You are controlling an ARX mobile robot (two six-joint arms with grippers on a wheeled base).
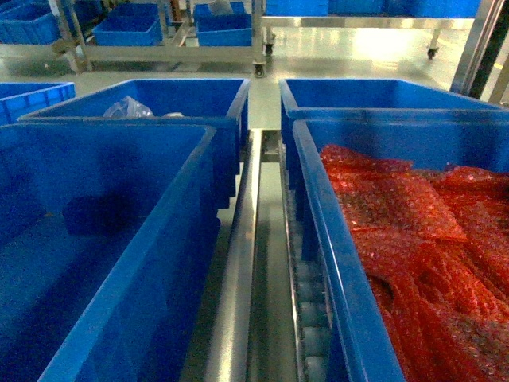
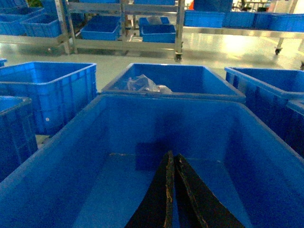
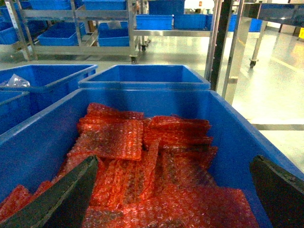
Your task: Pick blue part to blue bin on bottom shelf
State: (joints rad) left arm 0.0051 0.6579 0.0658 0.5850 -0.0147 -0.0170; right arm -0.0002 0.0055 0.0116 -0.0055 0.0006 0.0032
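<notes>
- My left pincer (image 2: 170, 190) hangs over the blue bin (image 1: 171, 239), its two dark fingers pressed together with nothing between them.
- My right pincer (image 3: 175, 199) is spread wide over the other crate (image 3: 228, 123), the one full of red packets (image 3: 142, 161); it holds nothing.
- On the bin floor, near the far wall, I see a dark bluish block (image 2: 149, 156). It shows in the head view too (image 1: 95, 213). I take it for the blue part, though it is dim and I cannot be sure.
- If that is right, the part already lies in the bin and the drop looks done; what is left for me would be to draw the left arm up and out.
- If it is only a shadow or a mark, then I have no part in either pincer, and the whole pick is yet to do.
- The bin sits beside a steel rail (image 1: 238, 263) with rollers (image 1: 310, 310), which I judge to be the bottom shelf; the bin looks to be in its place.
- Behind it stands another bin (image 1: 191, 99) with a clear bag (image 1: 127, 107) inside.
</notes>
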